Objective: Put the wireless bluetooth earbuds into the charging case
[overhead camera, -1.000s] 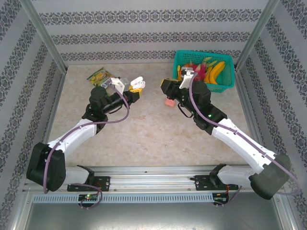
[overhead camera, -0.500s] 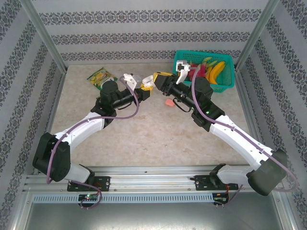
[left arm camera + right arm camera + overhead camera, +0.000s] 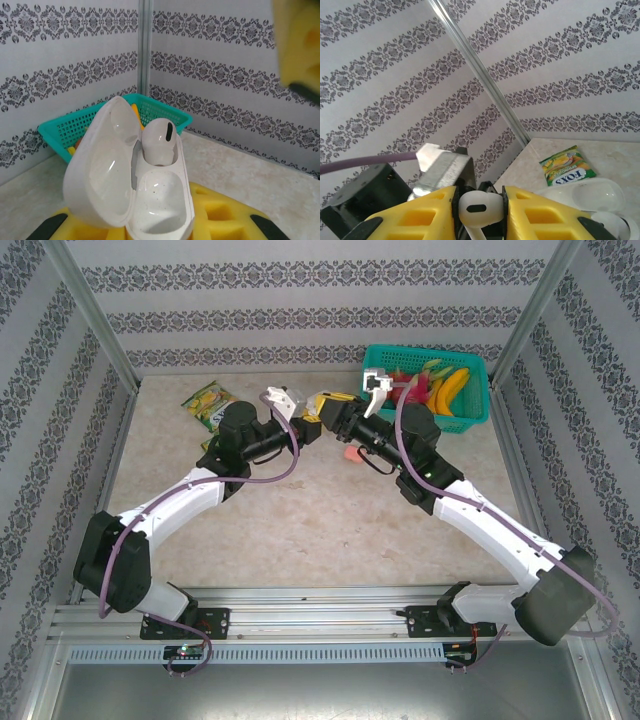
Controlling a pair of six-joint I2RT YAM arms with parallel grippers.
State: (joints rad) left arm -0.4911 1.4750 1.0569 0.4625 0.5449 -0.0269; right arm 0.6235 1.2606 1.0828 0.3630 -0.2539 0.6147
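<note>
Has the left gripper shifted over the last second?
Yes. The left gripper has moved right, away from the candy packet toward the teal basket.

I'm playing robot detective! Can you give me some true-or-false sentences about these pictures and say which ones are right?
1. The white case is open. True.
2. Both its slots are full. False: one holds a white earbud, the other is empty.
3. The right gripper pinches a loose earbud. True.
4. The basket is red. False: it is teal.
</note>
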